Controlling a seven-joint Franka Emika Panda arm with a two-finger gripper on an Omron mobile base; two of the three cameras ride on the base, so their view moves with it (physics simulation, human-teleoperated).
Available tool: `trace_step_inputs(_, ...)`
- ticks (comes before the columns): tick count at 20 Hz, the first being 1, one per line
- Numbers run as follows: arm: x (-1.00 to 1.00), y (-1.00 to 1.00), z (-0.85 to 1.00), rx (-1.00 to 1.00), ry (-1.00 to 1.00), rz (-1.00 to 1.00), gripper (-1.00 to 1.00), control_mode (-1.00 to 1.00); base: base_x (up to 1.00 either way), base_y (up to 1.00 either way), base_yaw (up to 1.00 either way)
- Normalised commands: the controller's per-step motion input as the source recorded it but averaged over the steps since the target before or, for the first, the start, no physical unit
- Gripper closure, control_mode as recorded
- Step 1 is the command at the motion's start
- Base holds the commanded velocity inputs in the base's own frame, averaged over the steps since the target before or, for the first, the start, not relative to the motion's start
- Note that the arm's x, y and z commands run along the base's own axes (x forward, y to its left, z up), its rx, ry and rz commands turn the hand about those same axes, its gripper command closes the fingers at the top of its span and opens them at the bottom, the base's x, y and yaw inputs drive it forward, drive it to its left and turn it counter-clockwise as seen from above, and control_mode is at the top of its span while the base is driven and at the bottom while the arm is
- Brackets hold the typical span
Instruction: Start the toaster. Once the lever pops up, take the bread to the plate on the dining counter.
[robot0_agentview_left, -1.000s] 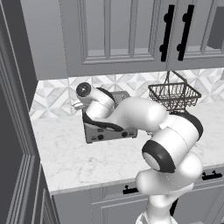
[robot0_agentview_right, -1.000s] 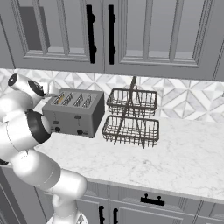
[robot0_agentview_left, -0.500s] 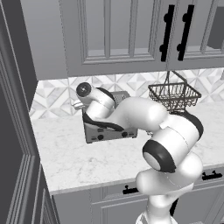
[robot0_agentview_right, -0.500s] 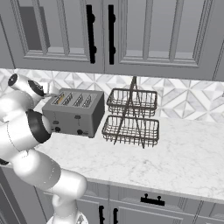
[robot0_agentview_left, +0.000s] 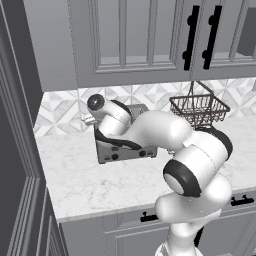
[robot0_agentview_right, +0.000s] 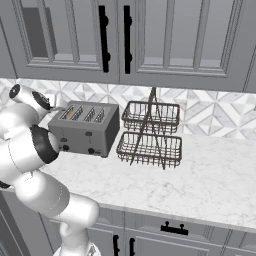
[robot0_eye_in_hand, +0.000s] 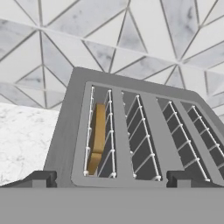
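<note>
The grey four-slot toaster (robot0_agentview_right: 85, 131) stands on the marble worktop against the tiled wall; in the left base view my arm covers much of the toaster (robot0_agentview_left: 122, 150). The bread (robot0_eye_in_hand: 96, 138) sits low in the leftmost slot, and only its golden edge shows. My gripper (robot0_eye_in_hand: 111, 180) hovers just above the toaster's front edge at that end, open, with its fingertips (robot0_eye_in_hand: 40, 178) wide apart and nothing between them. From the right base view the gripper (robot0_agentview_right: 59, 107) is at the toaster's left top corner. The plate and the dining counter are out of view.
A two-tier black wire basket (robot0_agentview_right: 150, 136) stands right beside the toaster, to its right. Grey upper cabinets (robot0_agentview_right: 125, 40) hang low over the worktop. A tall dark cabinet side (robot0_agentview_left: 17, 150) closes off the left end.
</note>
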Motion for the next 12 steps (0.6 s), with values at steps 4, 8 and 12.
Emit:
trace_step_inputs(4, 0.0, 0.0, 0.0, 0.0, 0.0, 0.0, -1.0, -1.0, 0.0, 0.0, 0.0)
trace_step_inputs(8, 0.0, 0.0, 0.0, 0.0, 0.0, 0.0, -1.0, -1.0, 0.0, 0.0, 0.0)
trace_step_inputs(12, 0.0, 0.0, 0.0, 0.0, 0.0, 0.0, -1.0, -1.0, 0.0, 0.0, 0.0)
